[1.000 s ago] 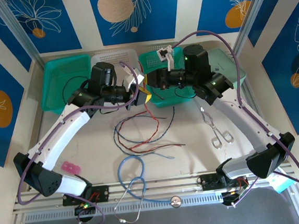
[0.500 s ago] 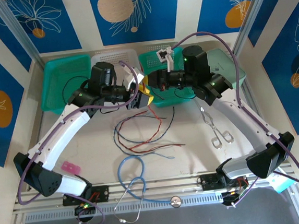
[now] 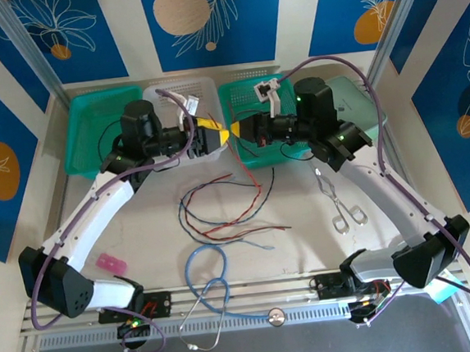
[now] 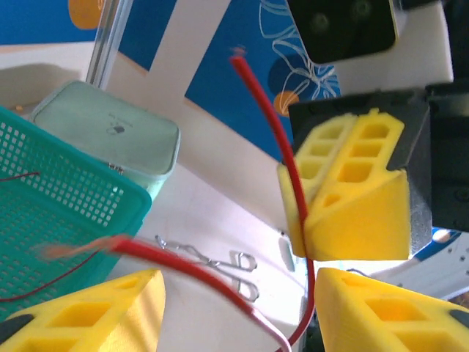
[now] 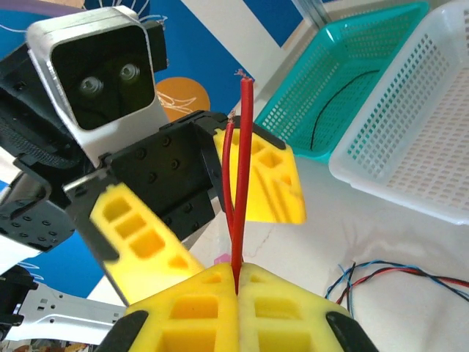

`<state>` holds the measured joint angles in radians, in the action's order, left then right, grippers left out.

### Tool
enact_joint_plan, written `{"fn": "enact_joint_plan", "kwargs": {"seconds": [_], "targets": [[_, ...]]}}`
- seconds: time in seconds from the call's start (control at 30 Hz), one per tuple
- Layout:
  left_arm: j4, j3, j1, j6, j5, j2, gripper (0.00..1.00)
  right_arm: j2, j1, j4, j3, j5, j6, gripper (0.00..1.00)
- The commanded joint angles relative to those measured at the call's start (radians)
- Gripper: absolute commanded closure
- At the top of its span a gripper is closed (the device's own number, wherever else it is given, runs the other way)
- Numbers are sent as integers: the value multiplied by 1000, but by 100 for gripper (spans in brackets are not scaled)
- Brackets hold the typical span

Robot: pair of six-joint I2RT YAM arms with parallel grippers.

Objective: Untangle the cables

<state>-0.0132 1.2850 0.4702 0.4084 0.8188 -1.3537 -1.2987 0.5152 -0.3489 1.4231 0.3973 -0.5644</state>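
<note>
Right now your right hand [image 5: 238, 273] is clamped on one red cable [image 5: 242, 169] in the air beside the white basket [image 3: 162, 92]. The cable's free end points into your left hand's [image 4: 238, 286] wide-open gap. The remaining cables [image 3: 221, 210] lie on the desk [image 3: 140, 225], farther from that basket.

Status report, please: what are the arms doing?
Right gripper shut on red cable. Left gripper open, facing it. Other cables loose on table. Tongs lie aside.

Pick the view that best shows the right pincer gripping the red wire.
Right wrist: right pincer shut on the red wire, close up. Left wrist shows it from the front; top external, too small.
</note>
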Motion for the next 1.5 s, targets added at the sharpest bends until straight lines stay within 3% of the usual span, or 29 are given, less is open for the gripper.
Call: {"fn": "enact_joint_plan", "kwargs": {"seconds": [0.0, 0.3, 0.37, 0.43, 0.57, 0.9, 1.13, 1.47], "targets": [[137, 2, -8, 94, 47, 15, 44, 35, -10, 27, -20, 2, 8, 100], [193, -21, -10, 142, 17, 16, 46, 43, -12, 45, -40, 12, -5, 100], [186, -20, -10, 144, 17, 14, 50, 43, -12, 44, -40, 10, -10, 100], [170, -22, -10, 135, 16, 15, 59, 41, -12, 39, -38, 4, -12, 100], [162, -34, -10, 134, -4, 20, 99, 50, -11, 28, -40, -12, -11, 100], [-13, 47, -15, 12, -157, 68, 100, 132, -19, -25, -47, -158, 1, 100], [-136, 126, -16, -97, -342, 121, 100, 203, -35, -16, -57, -269, 8, 100], [-308, 262, -16, -215, -548, 179, 100, 289, -37, 11, -57, -516, 1, 100]]}}
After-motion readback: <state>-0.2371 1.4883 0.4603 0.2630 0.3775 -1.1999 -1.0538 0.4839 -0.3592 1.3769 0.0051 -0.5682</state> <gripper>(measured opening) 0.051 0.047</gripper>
